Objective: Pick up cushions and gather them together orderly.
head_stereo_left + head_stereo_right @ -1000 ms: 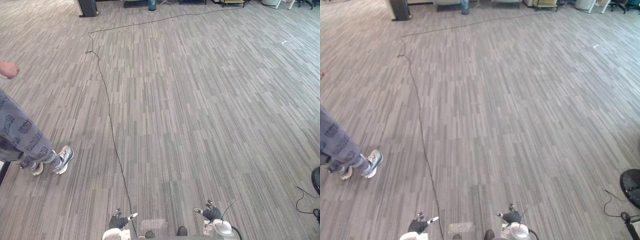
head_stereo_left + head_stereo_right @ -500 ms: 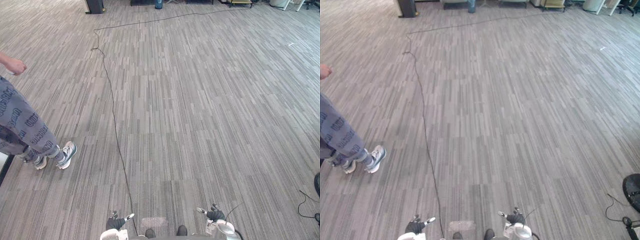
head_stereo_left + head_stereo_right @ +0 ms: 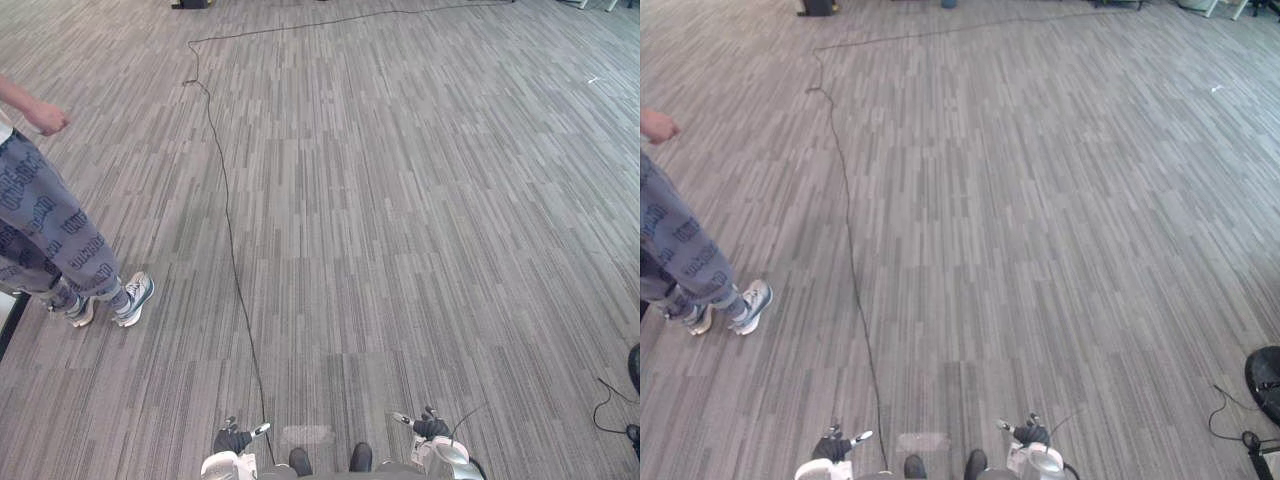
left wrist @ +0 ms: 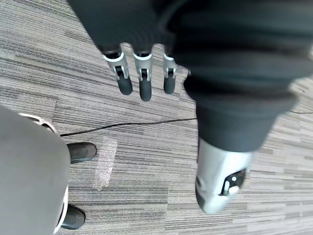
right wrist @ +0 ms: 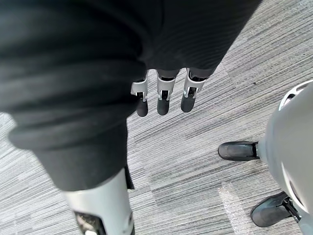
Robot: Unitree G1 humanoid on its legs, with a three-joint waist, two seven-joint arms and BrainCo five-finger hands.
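left hand [image 4: 144, 83] and right hand [image 5: 163, 98] hanging released over the floor [image 3: 400, 200], carrying nothing; likely looking for cushions

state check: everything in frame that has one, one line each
left hand: open, fingers straight, holding nothing, hanging above the carpet
right hand: open, fingers straight, holding nothing, hanging above the carpet
person: upright at the robot's left, both shoes on the carpet
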